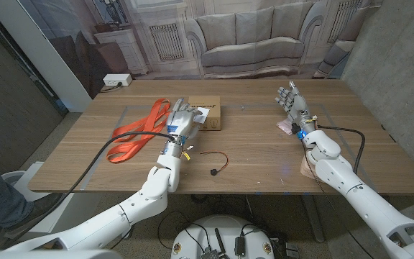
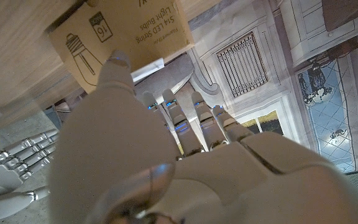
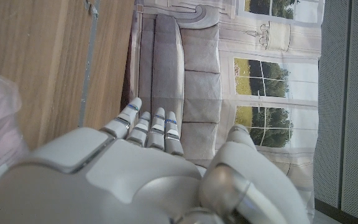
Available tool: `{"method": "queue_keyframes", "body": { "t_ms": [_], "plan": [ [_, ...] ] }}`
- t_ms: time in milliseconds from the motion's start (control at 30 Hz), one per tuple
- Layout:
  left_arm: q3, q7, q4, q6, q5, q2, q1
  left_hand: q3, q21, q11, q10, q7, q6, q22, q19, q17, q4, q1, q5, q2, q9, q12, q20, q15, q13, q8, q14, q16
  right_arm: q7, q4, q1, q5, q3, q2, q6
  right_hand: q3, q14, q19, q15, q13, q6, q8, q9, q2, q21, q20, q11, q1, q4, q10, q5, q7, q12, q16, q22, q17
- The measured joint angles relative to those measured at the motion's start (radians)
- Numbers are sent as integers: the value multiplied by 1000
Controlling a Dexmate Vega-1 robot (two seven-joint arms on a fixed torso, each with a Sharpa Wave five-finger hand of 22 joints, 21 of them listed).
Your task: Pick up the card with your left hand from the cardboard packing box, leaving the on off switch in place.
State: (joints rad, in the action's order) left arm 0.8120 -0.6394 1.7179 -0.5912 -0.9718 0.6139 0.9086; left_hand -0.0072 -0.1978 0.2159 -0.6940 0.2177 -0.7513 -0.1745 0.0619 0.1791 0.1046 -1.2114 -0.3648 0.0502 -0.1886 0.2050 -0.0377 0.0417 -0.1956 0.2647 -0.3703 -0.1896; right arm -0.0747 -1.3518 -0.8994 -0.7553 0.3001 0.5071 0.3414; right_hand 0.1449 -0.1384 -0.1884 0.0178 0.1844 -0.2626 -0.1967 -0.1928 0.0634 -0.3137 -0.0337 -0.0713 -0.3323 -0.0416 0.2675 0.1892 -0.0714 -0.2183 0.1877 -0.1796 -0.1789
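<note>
A flat cardboard packing box with a light-bulb print lies at the table's middle back. A white card sits on the box's left part; its edge shows beside my thumb tip. My left hand stands at the box's left edge, fingers straight and reaching over it, holding nothing that I can see. The on off switch, black with a red wire loop, lies on the table in front of the box. My right hand is raised far to the right, fingers apart and empty.
An orange lanyard lies in loops left of my left hand. A pink bag sits under my right wrist, and a pale wooden piece lies by my right forearm. A black cable runs along my left arm.
</note>
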Motion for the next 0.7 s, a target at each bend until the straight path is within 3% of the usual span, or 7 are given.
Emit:
{"method": "queue_keyframes", "body": {
  "t_ms": [700],
  "plan": [
    [24,-31,-57,12,26,-15,-37,-3,0,4,-12,1,-13,0,0,0,-3,-1,0,1,0,0,0,3,0,0,-3,0,11,-12,-3,1,4,-1,-12,0,0,0,0,0,0,0,0,0,8,0,0,0,0,0,0,0,0,0,0,0]
  ]
}}
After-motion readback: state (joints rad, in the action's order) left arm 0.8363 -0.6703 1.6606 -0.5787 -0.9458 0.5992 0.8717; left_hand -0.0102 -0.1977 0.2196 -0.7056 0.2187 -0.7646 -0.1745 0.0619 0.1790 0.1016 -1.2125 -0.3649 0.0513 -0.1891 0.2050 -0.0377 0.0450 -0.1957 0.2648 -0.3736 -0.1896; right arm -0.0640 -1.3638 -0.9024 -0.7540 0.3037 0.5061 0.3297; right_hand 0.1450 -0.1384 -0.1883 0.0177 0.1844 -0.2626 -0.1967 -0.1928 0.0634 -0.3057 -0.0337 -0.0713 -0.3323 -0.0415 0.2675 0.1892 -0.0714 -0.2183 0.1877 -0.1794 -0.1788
